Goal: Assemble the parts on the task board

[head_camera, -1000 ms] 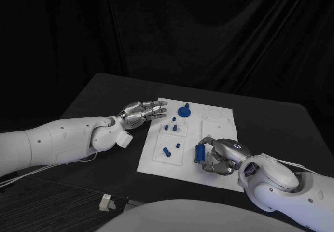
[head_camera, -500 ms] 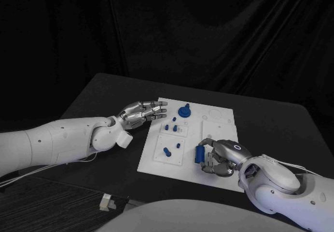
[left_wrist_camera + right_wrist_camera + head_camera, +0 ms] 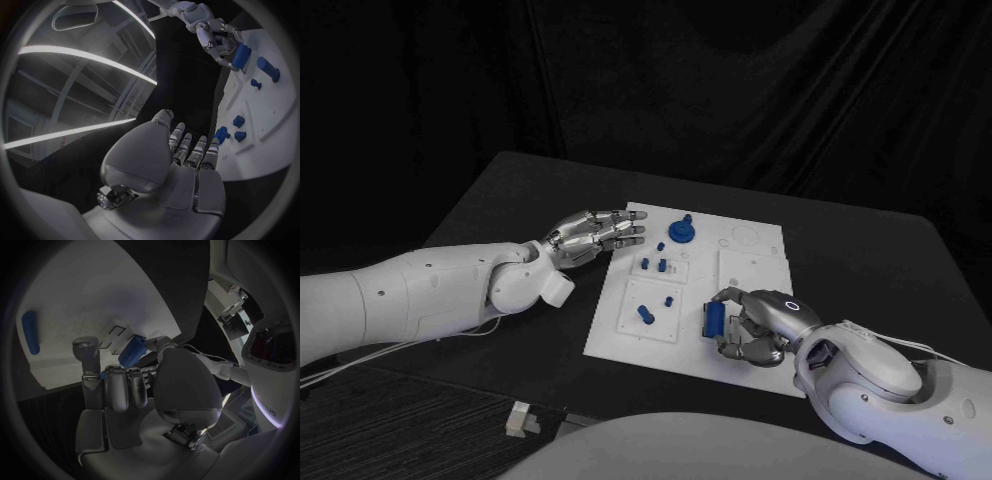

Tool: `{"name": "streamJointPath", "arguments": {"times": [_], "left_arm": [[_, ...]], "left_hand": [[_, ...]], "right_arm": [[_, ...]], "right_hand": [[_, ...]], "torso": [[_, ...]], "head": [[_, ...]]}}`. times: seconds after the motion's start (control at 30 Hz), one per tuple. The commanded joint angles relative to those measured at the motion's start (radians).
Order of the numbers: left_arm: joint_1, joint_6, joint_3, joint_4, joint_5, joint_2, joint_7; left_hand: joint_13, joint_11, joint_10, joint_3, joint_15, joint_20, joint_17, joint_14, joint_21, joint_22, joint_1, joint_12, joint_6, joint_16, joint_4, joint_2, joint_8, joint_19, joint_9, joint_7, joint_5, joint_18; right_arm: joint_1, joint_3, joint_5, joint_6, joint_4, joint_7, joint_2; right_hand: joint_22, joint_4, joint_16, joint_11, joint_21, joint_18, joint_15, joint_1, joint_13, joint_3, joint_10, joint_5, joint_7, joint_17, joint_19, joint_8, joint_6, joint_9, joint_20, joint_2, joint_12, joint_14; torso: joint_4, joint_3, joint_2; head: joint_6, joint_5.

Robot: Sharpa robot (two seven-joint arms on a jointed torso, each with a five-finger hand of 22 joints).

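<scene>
Delta vs earlier frames: minimal. Right hand [image 3: 750, 325] has stayed in place, still holding its part; left hand [image 3: 593, 234] and every loose part unchanged.

Right hand: fingers curled around a blue oblong plastic block [image 3: 713, 319], pinched between thumb and fingers, sitting over the near edge of the white rectangular task board [image 3: 759, 262]. The block sits on the inner side of the hand, toward the board's centre. Its long axis runs roughly away from the robot, tilted slightly; whether it touches the board I can't tell. Right wrist view shows the same block [image 3: 132, 350] at the fingertips.

Left hand: holds nothing, fingers apart and extended, hovering at the board's left edge, fingertips just beside it.

Just past the left fingertips: blue round knob with a stem [image 3: 681, 230], upright, and two small blue pegs [image 3: 653, 264]. Between the two hands: a blue short cylinder [image 3: 645, 313], lying flat, axis diagonal. Black tabletop [image 3: 502, 200] carries the board.
</scene>
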Motion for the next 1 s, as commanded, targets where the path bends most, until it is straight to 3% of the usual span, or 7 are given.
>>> {"name": "streamJointPath", "arguments": {"times": [0.03,0.13,0.3,0.37,0.43,0.6,1.0], "left_arm": [[-0.002,0.014,0.001,0.001,0.002,0.001,0.009],[-0.002,0.014,0.001,0.001,0.002,0.001,0.008],[-0.002,0.014,0.001,0.001,0.002,0.001,0.009],[-0.002,0.014,0.001,0.001,0.002,0.001,0.008],[-0.002,0.014,0.001,0.001,0.002,0.001,0.008],[-0.002,0.014,0.001,0.001,0.002,0.0,0.008],[-0.002,0.015,0.001,0.001,0.002,0.001,0.008]], "left_hand": [[0.011,0.01,0.002,0.033,0.013,0.0,0.013,0.003,0.01,0.005,0.001,0.015,0.01,0.019,-0.002,0.0,0.018,0.013,0.007,0.016,0.017,0.011],[0.011,0.01,0.002,0.033,0.013,0.0,0.013,0.003,0.01,0.005,0.001,0.015,0.01,0.019,-0.002,0.0,0.018,0.013,0.007,0.016,0.017,0.011],[0.011,0.01,0.002,0.033,0.013,0.0,0.013,0.003,0.01,0.005,0.001,0.015,0.01,0.019,-0.002,0.0,0.018,0.013,0.007,0.016,0.017,0.011],[0.011,0.01,0.002,0.033,0.013,0.0,0.013,0.003,0.01,0.005,0.001,0.015,0.01,0.019,-0.002,0.0,0.018,0.013,0.007,0.016,0.017,0.011],[0.011,0.01,0.002,0.033,0.013,0.0,0.013,0.003,0.01,0.005,0.001,0.015,0.01,0.019,-0.002,0.0,0.018,0.013,0.007,0.016,0.017,0.011],[0.011,0.01,0.002,0.033,0.013,0.0,0.013,0.003,0.01,0.005,0.001,0.015,0.01,0.019,-0.002,0.0,0.018,0.013,0.007,0.016,0.017,0.011],[0.011,0.011,0.003,0.035,0.012,0.0,0.013,0.003,0.011,0.006,-0.001,0.016,0.011,0.019,-0.001,-0.001,0.019,0.014,0.007,0.017,0.016,0.011]], "right_arm": [[-0.003,0.0,-0.001,0.011,0.0,-0.035,-0.001],[-0.004,0.0,-0.001,0.015,0.0,-0.04,0.0],[-0.005,0.0,-0.001,0.025,0.0,-0.046,0.001],[-0.005,0.0,-0.001,0.031,0.0,-0.048,0.002],[-0.006,0.0,-0.001,0.035,-0.001,-0.049,0.002],[-0.01,0.0,-0.001,0.041,-0.002,-0.051,0.004],[-0.013,0.0,-0.001,0.038,-0.004,-0.049,0.007]], "right_hand": [[0.099,0.002,-0.021,0.014,-0.014,0.039,0.009,-0.035,0.232,0.084,0.065,0.005,-0.008,0.113,-0.01,0.024,0.137,0.037,0.007,0.034,-0.012,0.057],[0.097,0.001,-0.022,0.017,-0.023,0.04,0.012,-0.032,0.227,0.087,0.061,-0.003,-0.005,0.109,-0.013,0.008,0.133,0.036,0.01,0.033,-0.017,0.056],[0.096,-0.001,-0.024,0.024,-0.028,0.041,0.017,-0.025,0.225,0.091,0.059,-0.018,0.005,0.107,-0.016,-0.048,0.097,0.034,0.016,0.027,-0.018,0.054],[0.095,-0.002,-0.024,0.026,-0.029,0.042,0.02,-0.022,0.222,0.088,0.057,-0.043,0.01,0.106,-0.017,-0.086,0.072,0.034,0.019,0.023,-0.02,0.054],[0.095,-0.002,-0.024,0.023,-0.029,0.042,0.018,-0.018,0.209,0.089,0.046,-0.051,0.014,0.106,-0.017,-0.158,0.014,0.029,0.019,0.022,-0.031,0.054],[0.094,-0.002,-0.026,0.018,-0.035,0.044,0.014,-0.016,0.199,0.087,0.039,-0.059,0.013,0.101,-0.018,-0.231,-0.043,0.024,0.017,0.023,-0.039,0.053],[0.093,-0.001,-0.028,0.015,-0.039,0.045,0.012,-0.017,0.195,0.084,0.037,-0.077,0.01,0.098,-0.019,-0.268,-0.069,0.023,0.014,0.023,-0.042,0.052]], "torso": [[-0.0004,-0.0004,0.0],[-0.0004,-0.0003,0.0],[-0.0005,-0.0001,0.0],[-0.0006,-0.0001,0.0],[-0.0005,0.0001,0.0],[-0.0004,-0.0001,0.001],[-0.0005,-0.0003,0.0]], "head": [[0.0,0.001],[0.0,0.0],[0.0,0.0],[0.0,0.001],[0.0,0.002],[0.0,0.001],[0.0,0.0]]}}
